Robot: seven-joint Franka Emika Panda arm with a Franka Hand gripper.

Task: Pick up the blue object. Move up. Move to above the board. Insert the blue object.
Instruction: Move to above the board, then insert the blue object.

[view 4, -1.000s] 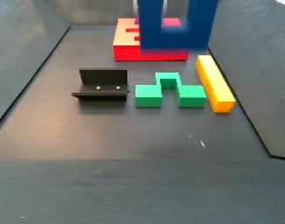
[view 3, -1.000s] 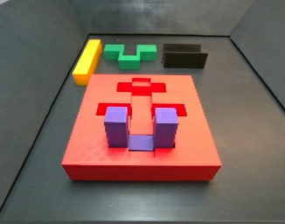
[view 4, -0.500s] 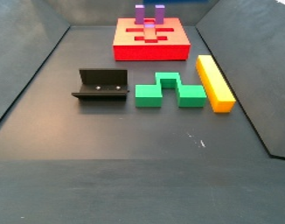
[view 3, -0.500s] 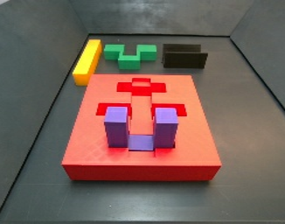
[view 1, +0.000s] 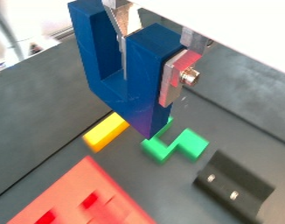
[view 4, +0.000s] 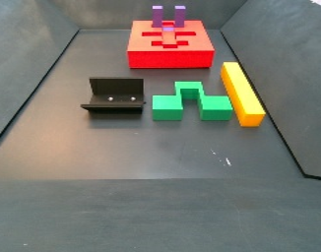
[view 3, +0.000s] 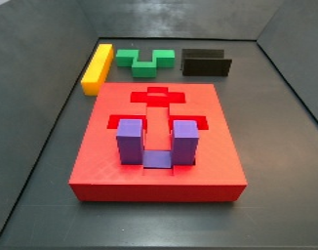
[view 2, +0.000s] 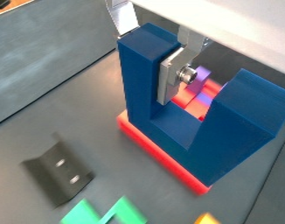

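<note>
1. Wrist views are both showing the pincer [view 1: 149,61] clenched on the blue object [view 1: 124,66], with silver finger plates pressing one prong from both sides; a finger [view 2: 172,75] is lying flat against the prong's face.
2. Hanging with its prongs pointing up, the blue object [view 2: 198,114] is being carried clear of the floor, and neither side view is catching it or the pincer.
3. Below it in a wrist view, the red board [view 1: 80,198], the yellow bar [view 1: 105,131], the green block [view 1: 174,145] and the dark fixture [view 1: 235,185] are all showing on the grey tabletop [view 1: 256,105].
4. Behind the blue object in a wrist view, an edge of the board [view 2: 151,149] is peeking out, with the fixture [view 2: 59,167] well apart from it.
5. Sitting in both side views, the board [view 3: 156,146] is carrying a purple block [view 3: 156,144] standing upright in a recess, prongs up.
6. Beside the board [view 4: 171,46] in a side view, the fixture [view 4: 114,97], the green block [view 4: 191,102] and the yellow bar [view 4: 242,92] are lying in a row on the tabletop [view 4: 137,157], left to right.
7. Farther from the camera in a side view, the same three are lying beyond the board: yellow bar [view 3: 98,66], green block [view 3: 144,60], fixture [view 3: 206,62].
</note>
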